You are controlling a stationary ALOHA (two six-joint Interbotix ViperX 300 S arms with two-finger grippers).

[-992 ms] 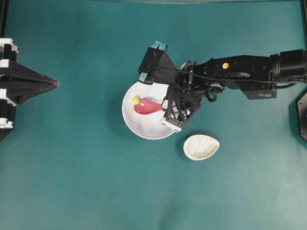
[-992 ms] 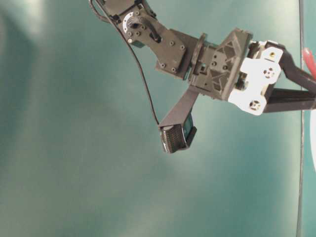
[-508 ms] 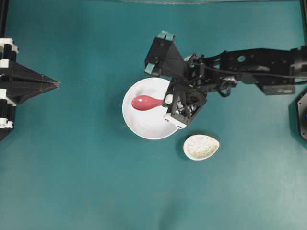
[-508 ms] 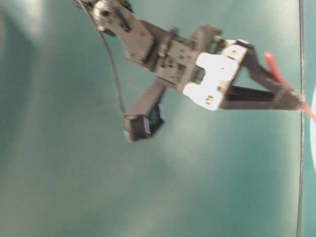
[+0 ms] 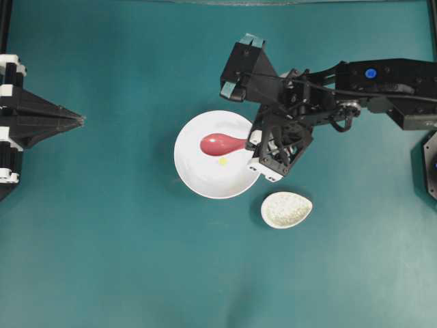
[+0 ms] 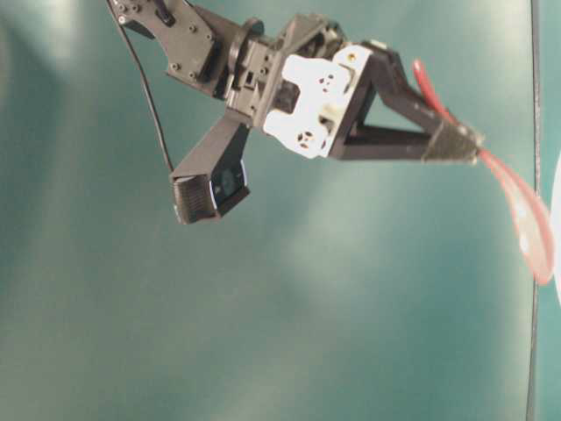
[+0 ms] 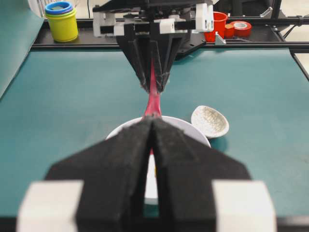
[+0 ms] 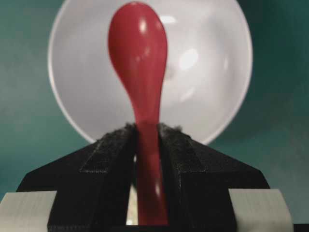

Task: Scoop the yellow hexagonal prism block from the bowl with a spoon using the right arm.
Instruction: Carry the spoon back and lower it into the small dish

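Note:
The white bowl (image 5: 186,171) sits mid-table, and the tiny yellow hexagonal prism block (image 5: 223,162) lies on its floor, just below the spoon's scoop and outside it. My right gripper (image 5: 248,141) is shut on the handle of the pink-red spoon (image 5: 217,143), whose scoop hangs over the bowl's middle. From table level the spoon (image 6: 524,221) slants down from the right gripper (image 6: 466,146). In the right wrist view the spoon (image 8: 138,48) covers part of the bowl (image 8: 207,87) and the block is hidden. My left gripper (image 5: 78,120) rests shut at the left edge, holding nothing.
A speckled egg-shaped spoon rest (image 5: 286,209) lies just right of and below the bowl. The right arm's wrist camera block (image 5: 242,68) overhangs the bowl's upper right. Beyond the table's far edge stand stacked cups (image 7: 61,19) and red items (image 7: 219,24).
My right arm drew back to the right with the spoon. The yellow block, at the spoon's tip in the bowl's upper left a second ago, now lies mid-bowl below the scoop.

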